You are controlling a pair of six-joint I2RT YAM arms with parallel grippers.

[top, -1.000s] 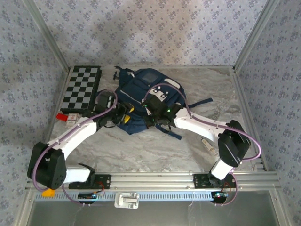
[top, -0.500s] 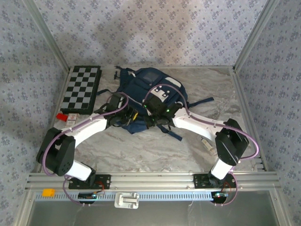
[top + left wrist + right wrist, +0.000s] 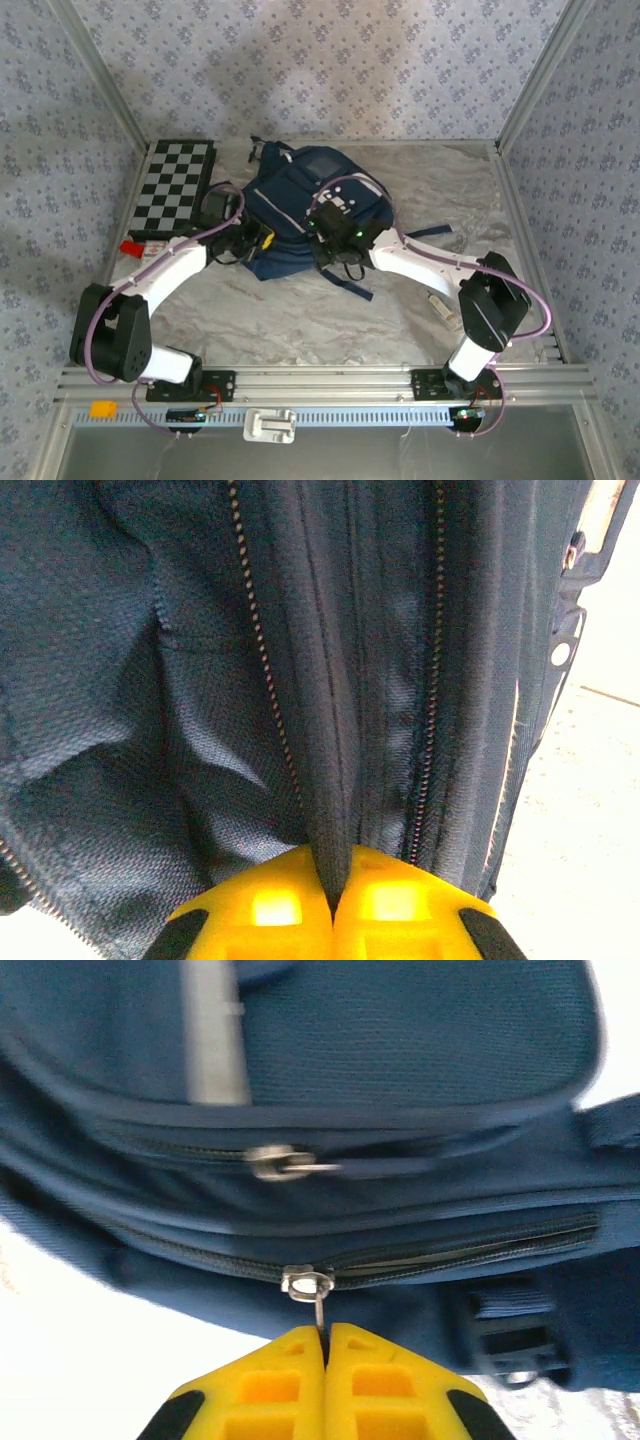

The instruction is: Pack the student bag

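Note:
The student bag (image 3: 300, 190), a navy backpack with a white stripe, lies at the table's middle back. My left gripper (image 3: 262, 240) is shut at its left edge, pinching a fold of the bag's fabric (image 3: 330, 780) between two zip lines. My right gripper (image 3: 330, 262) is shut at the bag's near side on the metal zip pull (image 3: 320, 1310) of a lower zipper, whose slider (image 3: 308, 1282) sits just above the yellow fingertips. A second slider (image 3: 275, 1160) shows on the zipper above it.
A folded chessboard (image 3: 175, 190) lies at the back left, with a small red and white item (image 3: 140, 250) in front of it. A dark strap (image 3: 350, 285) trails from the bag toward me. A small object (image 3: 440, 305) lies by the right arm.
The left arm swung in to the bag's left edge and its gripper shut on the fabric. The bag shifted slightly left and back. The right gripper kept its hold on the zip pull.

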